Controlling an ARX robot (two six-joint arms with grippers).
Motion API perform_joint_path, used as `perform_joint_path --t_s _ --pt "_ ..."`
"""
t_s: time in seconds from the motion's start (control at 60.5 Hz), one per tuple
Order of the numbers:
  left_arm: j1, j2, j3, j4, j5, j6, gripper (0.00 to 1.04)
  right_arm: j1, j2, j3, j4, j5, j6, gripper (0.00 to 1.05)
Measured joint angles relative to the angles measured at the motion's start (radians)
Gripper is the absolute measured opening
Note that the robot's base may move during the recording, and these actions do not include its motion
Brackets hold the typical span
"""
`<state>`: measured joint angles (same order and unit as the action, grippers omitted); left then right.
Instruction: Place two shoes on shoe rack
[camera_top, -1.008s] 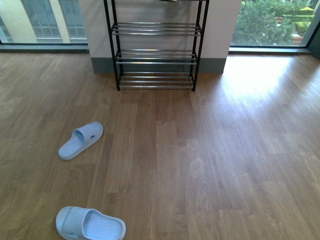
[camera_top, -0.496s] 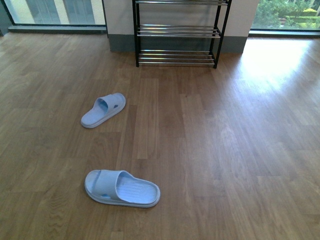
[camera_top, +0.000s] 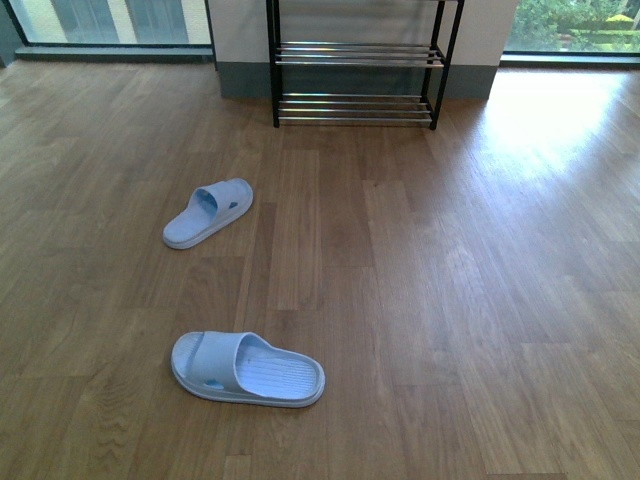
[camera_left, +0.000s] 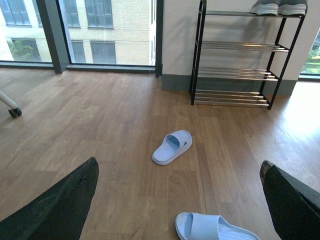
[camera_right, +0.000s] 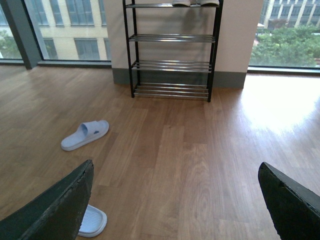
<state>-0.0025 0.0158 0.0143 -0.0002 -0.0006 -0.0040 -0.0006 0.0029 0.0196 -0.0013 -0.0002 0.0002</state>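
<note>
Two grey knit sneakers with white soles (camera_left: 270, 7) sit side by side on the top tier of the black-framed, chrome-rod shoe rack (camera_left: 235, 46), which stands against a pale wall (camera_right: 240, 40). A pale blue plastic slipper (camera_top: 208, 212) and its mate (camera_top: 247, 369) lie apart on the brown wood-plank floor (camera_top: 450, 300) before it. The left pincer (camera_left: 178, 167) and the right pincer (camera_right: 176, 169) both gape, empty.

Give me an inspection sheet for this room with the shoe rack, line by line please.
Surface: wooden floor, sunlit on one side.
Clutter: two grey shoes side by side on the top shelf of the rack.
Job's things: far slipper and near slipper, pale blue, lying apart on the floor.
Hands: left hand and right hand open, empty.
Cables: nothing seen.
Surroundings: windows, wall behind the rack, a wheel at one edge.
</note>
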Motion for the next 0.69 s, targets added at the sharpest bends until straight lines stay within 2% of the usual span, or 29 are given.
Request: perform_joint_path --t_s 0.694 --pt "0.0 0.0 0.0 -0.001 -0.001 0.0 0.95 0.001 0.004 0.0 -0.001 0.005 0.0 0.95"
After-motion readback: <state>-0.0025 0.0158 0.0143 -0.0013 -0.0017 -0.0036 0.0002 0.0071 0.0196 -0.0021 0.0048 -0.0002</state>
